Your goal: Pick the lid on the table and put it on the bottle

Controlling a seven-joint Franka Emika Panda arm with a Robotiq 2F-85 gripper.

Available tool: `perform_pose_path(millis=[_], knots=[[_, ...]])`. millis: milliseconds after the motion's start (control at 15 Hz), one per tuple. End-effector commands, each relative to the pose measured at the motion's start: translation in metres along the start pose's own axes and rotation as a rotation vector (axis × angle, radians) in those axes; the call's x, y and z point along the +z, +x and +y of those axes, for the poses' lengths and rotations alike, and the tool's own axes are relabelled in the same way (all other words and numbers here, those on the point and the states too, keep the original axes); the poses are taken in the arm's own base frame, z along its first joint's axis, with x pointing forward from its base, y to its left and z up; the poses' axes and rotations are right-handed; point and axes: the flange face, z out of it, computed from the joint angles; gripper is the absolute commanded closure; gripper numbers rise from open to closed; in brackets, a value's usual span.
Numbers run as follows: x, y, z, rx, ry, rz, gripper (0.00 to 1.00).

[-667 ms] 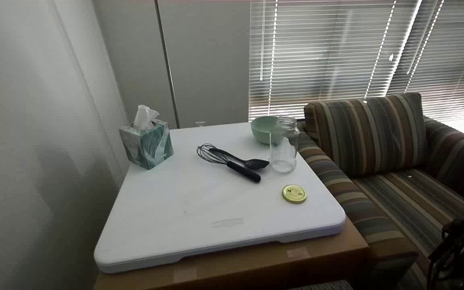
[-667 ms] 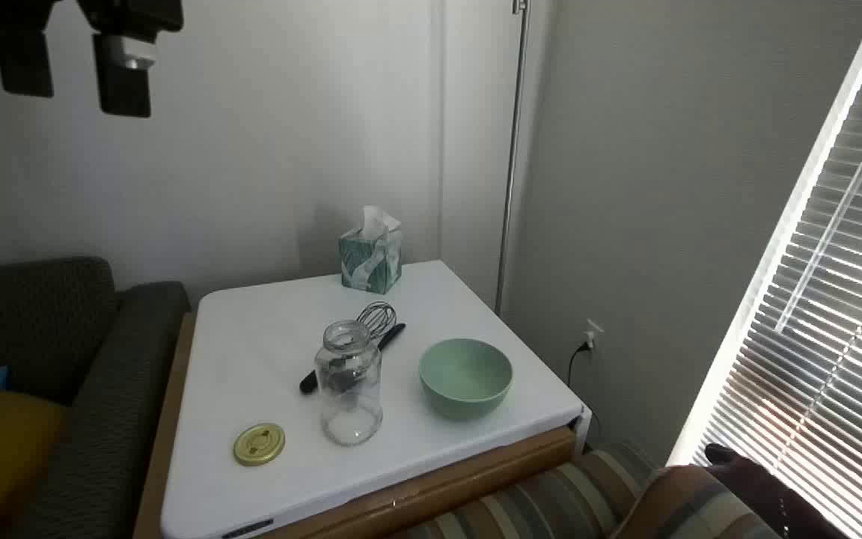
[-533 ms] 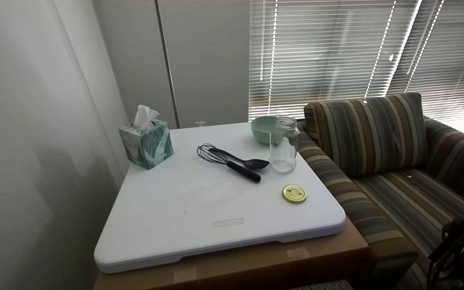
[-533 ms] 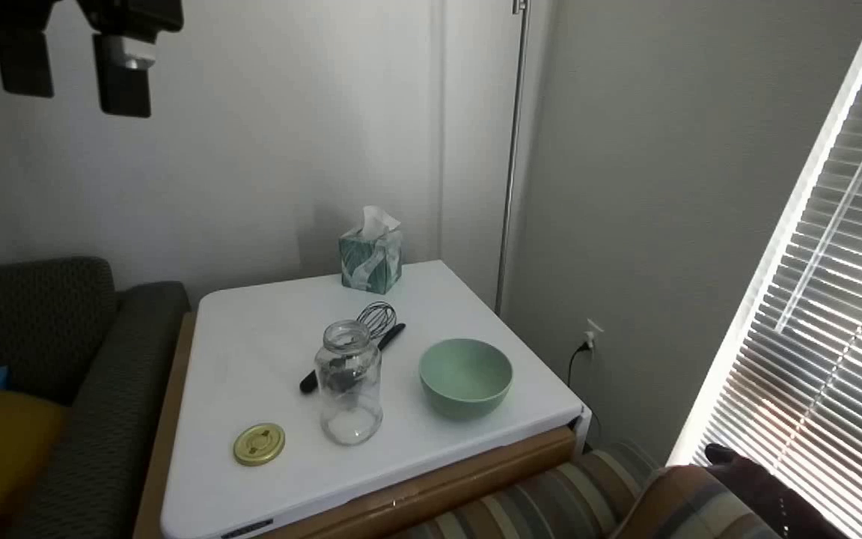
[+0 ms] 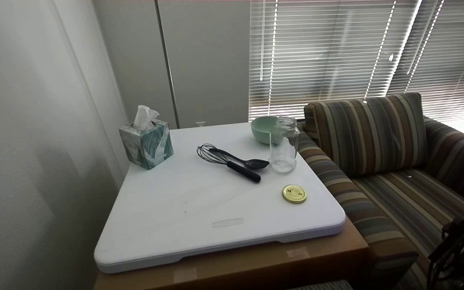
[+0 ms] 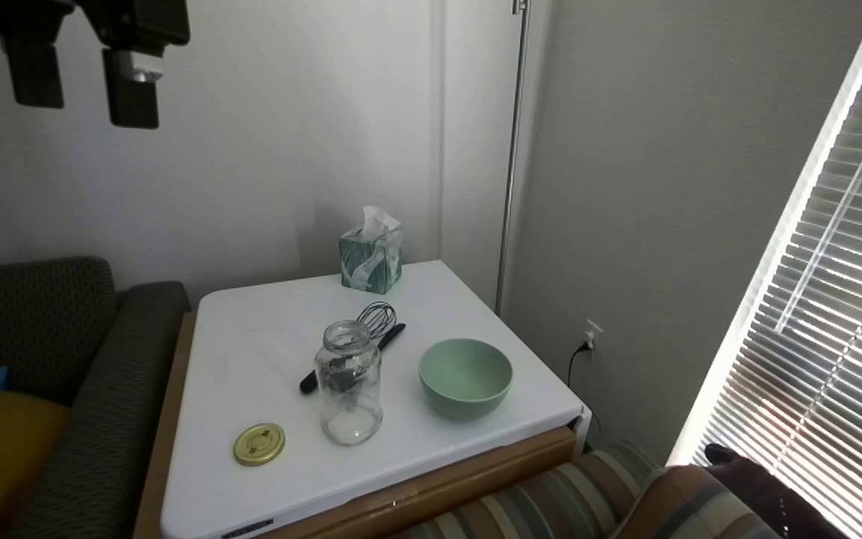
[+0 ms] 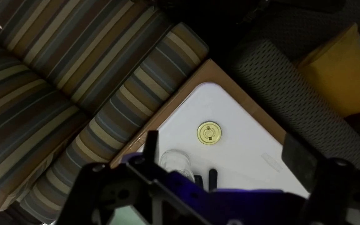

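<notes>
The yellow-green lid (image 5: 294,193) lies flat on the white table (image 5: 167,225); it also shows in an exterior view (image 6: 259,444) and in the wrist view (image 7: 209,133). The clear glass bottle (image 5: 283,149) stands upright and uncovered beside it (image 6: 349,389); in the wrist view the bottle (image 7: 175,161) is partly hidden by the gripper. My gripper (image 6: 88,112) is open and empty, well above the table. In the wrist view the gripper's fingers (image 7: 220,140) are wide apart, with the lid visible below between them.
A pale green bowl (image 6: 465,378) stands beside the bottle. A black whisk (image 5: 244,172) and black spoon (image 5: 256,163) lie close to the bottle. A tissue box (image 5: 147,143) stands at the wall side. A striped armchair (image 5: 377,161) and a dark sofa (image 6: 34,337) flank the table.
In an exterior view my gripper has moved slightly down and to the right. It stays open. The lid, bottle and other objects have not moved.
</notes>
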Motion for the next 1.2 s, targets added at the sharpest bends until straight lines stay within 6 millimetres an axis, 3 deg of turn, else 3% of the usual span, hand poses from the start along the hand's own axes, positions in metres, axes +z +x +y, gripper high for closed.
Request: perform_pose_path(millis=[0,533,1133], knots=[[0.019,0.013,0.003,0.010,-0.003,-0.003,0.00],[0.056,0.047,-0.001,-0.016,0.006,-0.020,0.00],[0.097,0.072,-0.013,-0.009,0.075,-0.021,0.00]])
